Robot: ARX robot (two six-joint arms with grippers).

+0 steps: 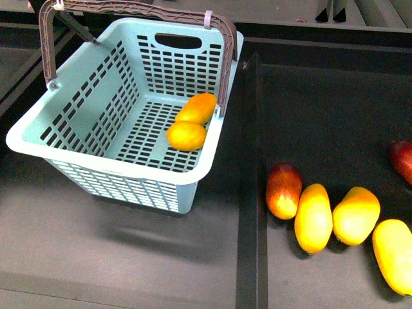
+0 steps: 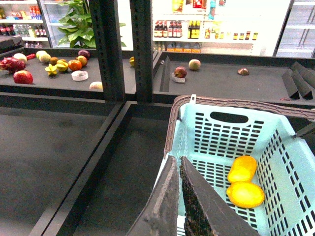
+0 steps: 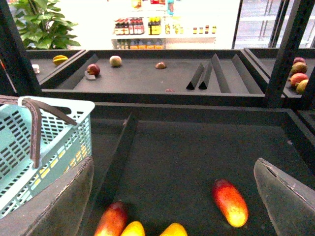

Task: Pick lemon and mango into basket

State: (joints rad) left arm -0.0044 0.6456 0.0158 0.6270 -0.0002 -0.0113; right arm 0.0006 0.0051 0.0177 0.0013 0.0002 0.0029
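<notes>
Upper left of the front frame, your light blue-green slotted plastic basket (image 1: 96, 158) already holds the plump yellow lemon (image 1: 187, 136) touching the longer orange-yellow mango (image 1: 197, 108), so the job looks done. Left gripper (image 2: 179, 196) is clenched on nothing over the rim, while the right gripper (image 3: 172, 196) hangs released above the leftover mangoes (image 3: 229, 201), probably just parked.

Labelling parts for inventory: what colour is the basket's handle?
Brown, clearest in the front view: the handle over the basket.

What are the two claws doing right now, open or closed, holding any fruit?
Left claw: closed, fingers pressed together, holding nothing, above the basket.
Right claw: open wide, empty, above the shelf fruit.
</notes>
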